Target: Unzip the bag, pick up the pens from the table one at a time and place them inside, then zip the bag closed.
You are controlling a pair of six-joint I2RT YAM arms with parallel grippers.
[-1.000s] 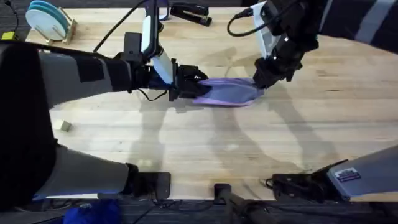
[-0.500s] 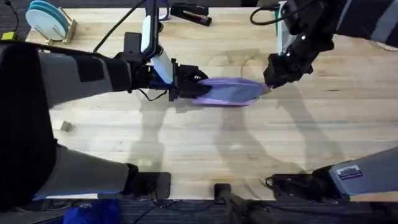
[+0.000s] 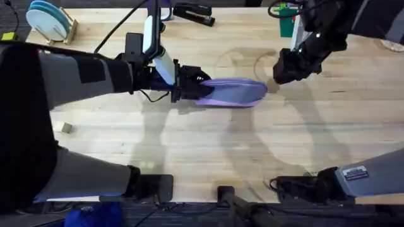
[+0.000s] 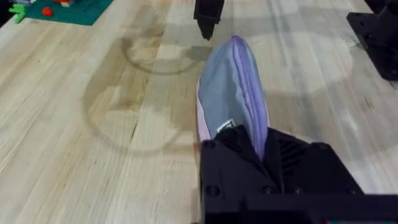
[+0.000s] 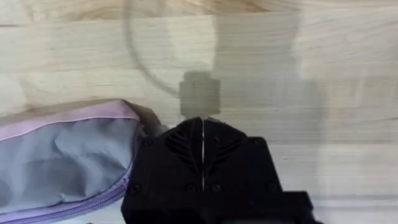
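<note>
The left hand (image 3: pixel 197 87) is clamping one end of the bag (image 3: pixel 232 92) on the tabletop (image 3: pixel 208 145). The right hand (image 3: pixel 282 74) is hovering just beyond the bag's far end, fingers pressed together, gripping nothing.

One camera hangs above the arms' bases, looking down and forward across the whole counter (image 3: pixel 208 151) to its far edge. The left wrist camera sits low and close, facing along the bag (image 4: pixel 231 93) toward the right end effector (image 4: pixel 207 18). The right wrist camera looks almost straight down, very near. All three share the bag's (image 5: pixel 68 155) end and the boards around it.
</note>
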